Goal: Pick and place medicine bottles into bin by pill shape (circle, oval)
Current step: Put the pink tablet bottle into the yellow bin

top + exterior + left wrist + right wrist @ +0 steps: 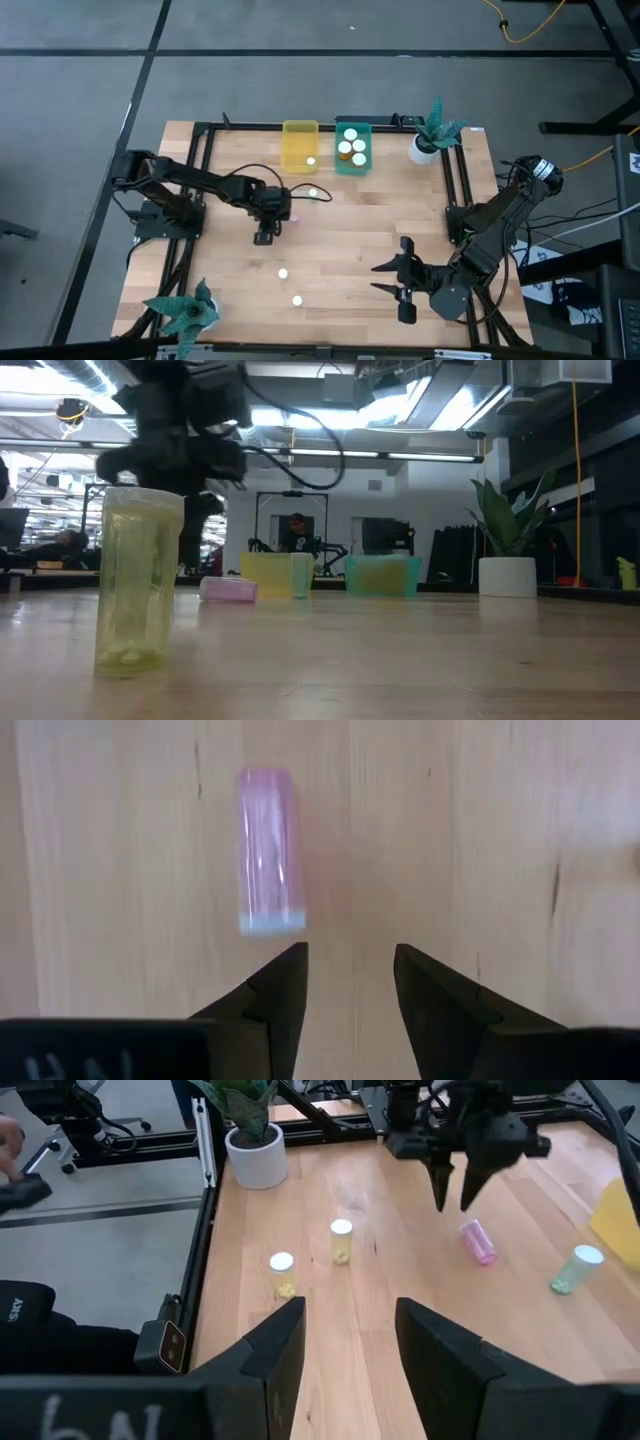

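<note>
Left gripper [264, 237] hangs open over a toppled pink bottle [288, 214]; right arm waits.

Going left to right: the left gripper's fingers are parted, empty, pointing down. The pink bottle lies on its side just ahead of the fingertips, offset toward one finger, its long axis running roughly along the gripper's reach, white cap nearest. Farther right, the yellow bin [299, 146] and teal bin [352, 147] wait, then the right gripper [404, 280], open, well apart. No legible label on any bottle.

Wooden table [340, 260] with bottles [283, 272], bins [299, 146]
</note>
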Controlling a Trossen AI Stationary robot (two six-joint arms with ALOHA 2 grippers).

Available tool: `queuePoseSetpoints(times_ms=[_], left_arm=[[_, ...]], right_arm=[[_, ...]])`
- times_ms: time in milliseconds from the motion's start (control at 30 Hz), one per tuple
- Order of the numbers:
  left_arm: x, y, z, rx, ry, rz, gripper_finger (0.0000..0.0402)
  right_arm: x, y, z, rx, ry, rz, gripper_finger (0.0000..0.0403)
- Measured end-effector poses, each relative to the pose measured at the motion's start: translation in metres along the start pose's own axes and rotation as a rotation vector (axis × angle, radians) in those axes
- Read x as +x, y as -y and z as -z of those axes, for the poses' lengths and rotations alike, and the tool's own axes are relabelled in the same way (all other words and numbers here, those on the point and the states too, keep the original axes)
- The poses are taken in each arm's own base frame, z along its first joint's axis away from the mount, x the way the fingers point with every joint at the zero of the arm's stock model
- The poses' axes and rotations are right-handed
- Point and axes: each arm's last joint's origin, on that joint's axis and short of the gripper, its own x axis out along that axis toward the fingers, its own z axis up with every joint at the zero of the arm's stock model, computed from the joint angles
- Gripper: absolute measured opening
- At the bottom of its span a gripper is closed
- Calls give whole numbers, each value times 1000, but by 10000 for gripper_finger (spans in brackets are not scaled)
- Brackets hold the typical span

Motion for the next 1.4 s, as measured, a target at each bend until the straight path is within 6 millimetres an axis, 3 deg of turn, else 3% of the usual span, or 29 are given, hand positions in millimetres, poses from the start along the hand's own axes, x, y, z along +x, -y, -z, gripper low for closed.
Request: queuePoseSetpoints(times_ms=[200, 333, 467, 733, 1067, 1400], left_arm=[[-13, 0, 30, -60, 162, -15, 144], [-5, -4, 46, -142, 290, -110, 144], [3, -2, 54, -127, 311, -122, 144], [4, 3, 49, -77, 359, -114, 156], [17, 0, 47, -97, 328, -155, 251], [31, -1, 44, -98, 315, -165, 248]], right_arm=[[0, 1, 1, -14, -10, 8, 158], [1, 2, 1, -15, -10, 13, 158], [1, 2, 1, -14, -6, 21, 158], [1, 2, 1, -14, -6, 22, 158], [1, 3, 1, -18, -10, 24, 158], [1, 3, 2, -29, -25, 22, 158]])
